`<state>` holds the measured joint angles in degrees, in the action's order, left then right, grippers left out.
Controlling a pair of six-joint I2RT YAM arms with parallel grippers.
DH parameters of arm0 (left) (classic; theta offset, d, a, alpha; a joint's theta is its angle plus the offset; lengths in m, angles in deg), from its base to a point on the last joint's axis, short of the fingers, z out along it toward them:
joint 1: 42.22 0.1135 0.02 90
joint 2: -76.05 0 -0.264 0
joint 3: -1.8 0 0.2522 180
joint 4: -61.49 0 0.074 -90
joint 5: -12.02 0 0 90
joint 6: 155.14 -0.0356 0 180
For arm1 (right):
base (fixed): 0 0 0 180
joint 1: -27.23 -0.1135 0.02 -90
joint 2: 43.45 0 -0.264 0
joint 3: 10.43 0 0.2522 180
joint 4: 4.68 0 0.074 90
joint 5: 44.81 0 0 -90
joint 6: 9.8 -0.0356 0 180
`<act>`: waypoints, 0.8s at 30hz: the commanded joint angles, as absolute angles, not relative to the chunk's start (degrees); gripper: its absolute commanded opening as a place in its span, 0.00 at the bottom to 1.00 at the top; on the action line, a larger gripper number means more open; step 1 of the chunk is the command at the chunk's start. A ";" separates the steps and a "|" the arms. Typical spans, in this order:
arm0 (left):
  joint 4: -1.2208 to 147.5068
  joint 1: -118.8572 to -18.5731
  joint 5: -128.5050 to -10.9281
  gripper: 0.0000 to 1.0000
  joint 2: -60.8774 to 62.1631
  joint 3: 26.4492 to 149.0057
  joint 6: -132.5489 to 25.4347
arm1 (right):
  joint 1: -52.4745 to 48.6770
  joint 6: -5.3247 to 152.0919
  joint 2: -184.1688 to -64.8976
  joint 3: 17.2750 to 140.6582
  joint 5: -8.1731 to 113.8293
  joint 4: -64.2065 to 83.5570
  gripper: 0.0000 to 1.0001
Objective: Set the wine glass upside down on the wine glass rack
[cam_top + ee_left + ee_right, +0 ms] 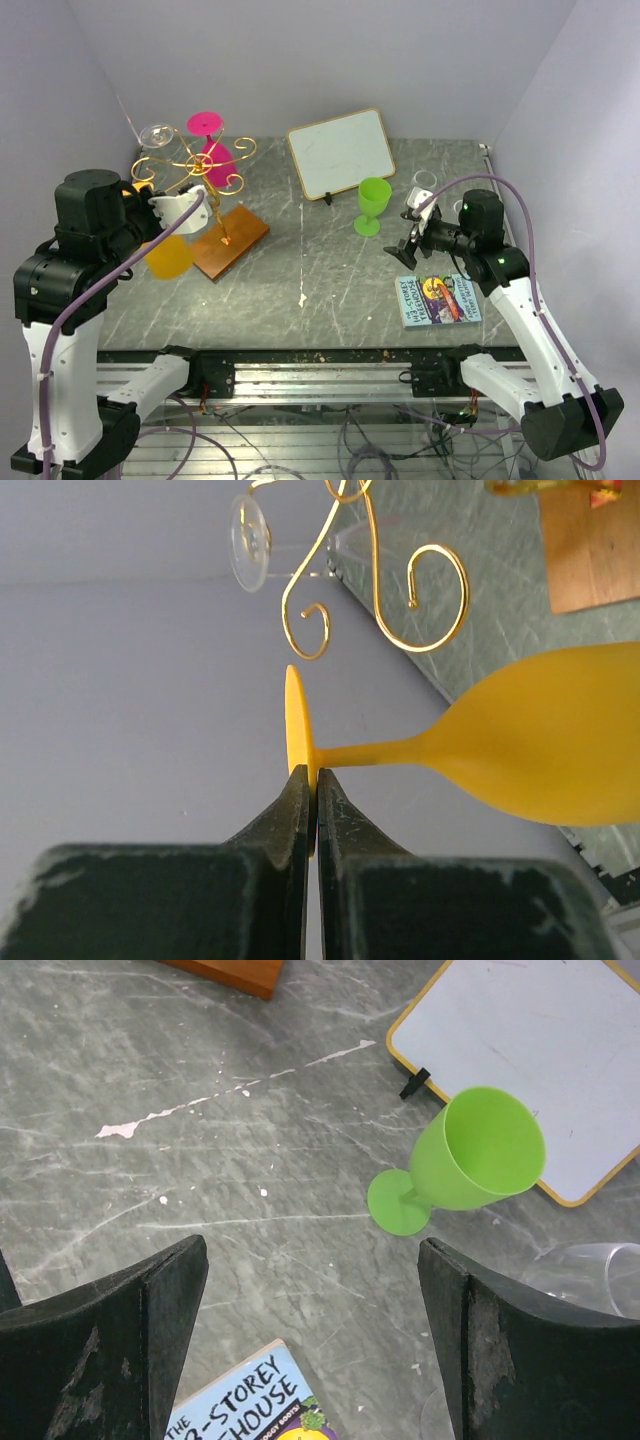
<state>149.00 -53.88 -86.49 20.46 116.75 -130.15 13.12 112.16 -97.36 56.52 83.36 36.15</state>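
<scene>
My left gripper (190,207) is shut on the round foot of a yellow wine glass (168,255), whose bowl hangs down beside the rack. In the left wrist view the gripper (317,775) pinches the foot's edge, and the yellow glass (545,742) lies sideways just below the rack's gold curls (425,600). The wine glass rack (190,172) is gold wire on a brown wooden base (232,242). A pink glass (211,150) and a clear glass (155,135) hang on it. My right gripper (408,247) is open and empty over the table, also in its wrist view (310,1260).
A green wine glass (372,205) stands upright mid-table, also seen in the right wrist view (470,1155). A small whiteboard (340,152) leans behind it. A picture book (438,298) lies at the front right. A clear glass (422,182) stands near the right arm.
</scene>
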 commanded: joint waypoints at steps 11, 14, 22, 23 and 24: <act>141.42 -53.33 -99.65 0.07 18.98 110.87 -132.63 | 15.03 112.24 -97.06 55.46 84.65 34.57 0.86; 137.62 -53.37 -99.99 0.07 18.47 109.16 -131.96 | 15.04 112.25 -97.04 55.45 84.94 34.65 0.86; 127.54 -53.70 -101.48 0.07 17.14 104.13 -134.23 | 15.06 112.48 -96.84 55.31 85.43 34.89 0.86; 126.44 -53.79 -102.00 0.07 16.95 103.44 -134.78 | 15.02 112.61 -96.88 55.35 85.44 34.99 0.86; 125.40 -53.88 -102.39 0.07 16.67 102.91 -135.17 | 15.03 112.63 -96.95 55.36 85.42 35.08 0.86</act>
